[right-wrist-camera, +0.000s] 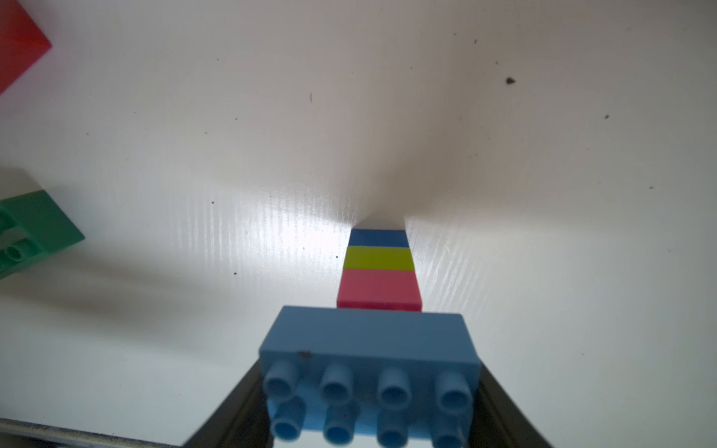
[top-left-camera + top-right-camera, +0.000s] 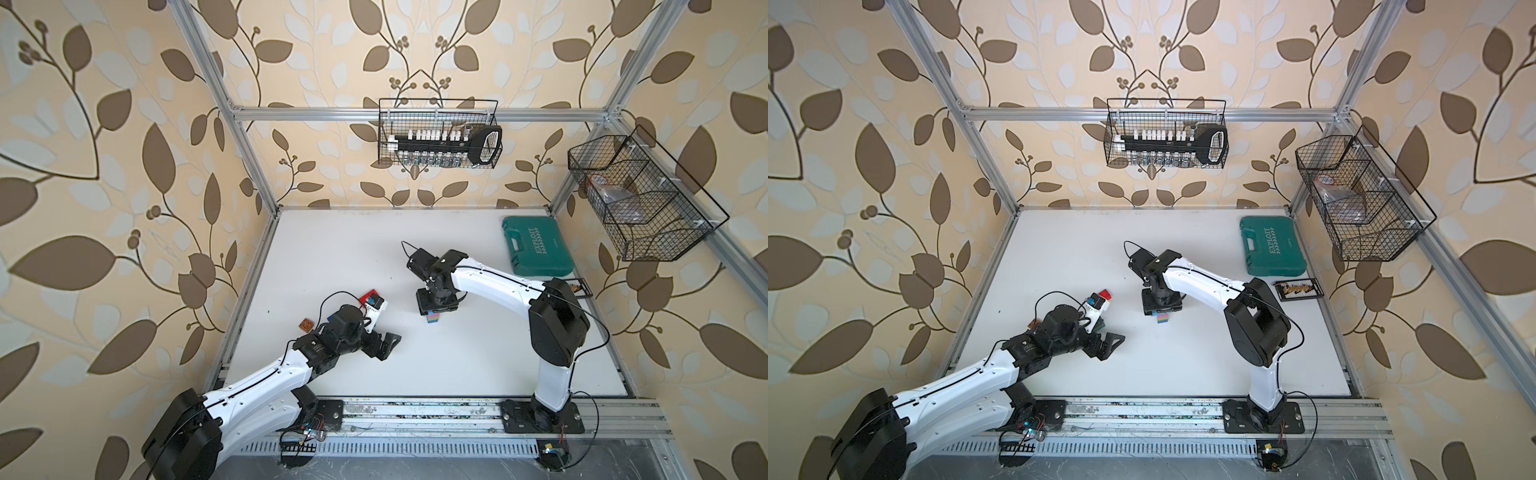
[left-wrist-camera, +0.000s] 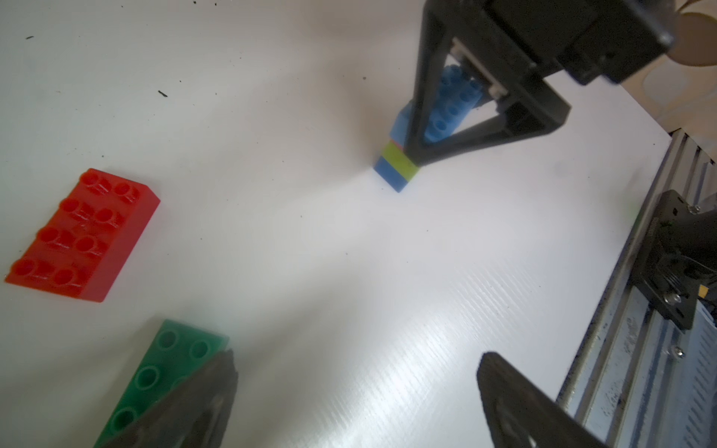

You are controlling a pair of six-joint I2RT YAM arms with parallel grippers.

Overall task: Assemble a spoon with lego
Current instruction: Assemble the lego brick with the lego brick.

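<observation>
While my right gripper (image 1: 368, 422) clamps the studded light-blue brick (image 1: 368, 345) atop a smooth pink-lime-blue stack (image 1: 378, 267), seemingly upright, my left gripper (image 3: 357, 388) gapes beside a green brick (image 3: 163, 372).

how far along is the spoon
Done: the stem is stacked, with the light-blue brick on top. In hand: the right gripper grips that brick; the left gripper is open near the green brick. Left: green, red brick and orange brick lie loose.

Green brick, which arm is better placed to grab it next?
Left: the left claw is open beside the green brick, while the right claw is shut on the light-blue brick of the stack.
</observation>
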